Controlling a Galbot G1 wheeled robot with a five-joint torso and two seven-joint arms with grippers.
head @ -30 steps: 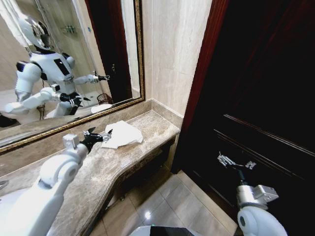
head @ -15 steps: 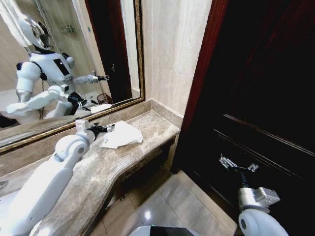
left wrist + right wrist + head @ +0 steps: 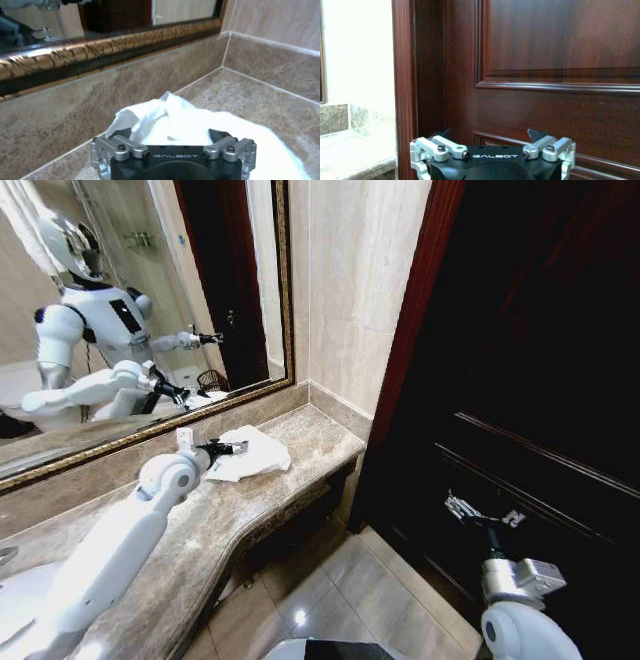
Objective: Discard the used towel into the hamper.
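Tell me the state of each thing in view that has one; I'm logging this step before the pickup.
Towel: crumpled, lying on the marble counter, not lifted.
Left tool: open, at the towel's edge.
Right tool: open, idle in front of the dark wooden door.
Door: shut.

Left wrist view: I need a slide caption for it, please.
Open left gripper poised at a crumpled white towel on the marble counter, below the mirror's gilt frame.

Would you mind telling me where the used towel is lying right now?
In the head view the white towel lies crumpled on the marble counter near its far corner below the mirror, with the left gripper open at its near edge.
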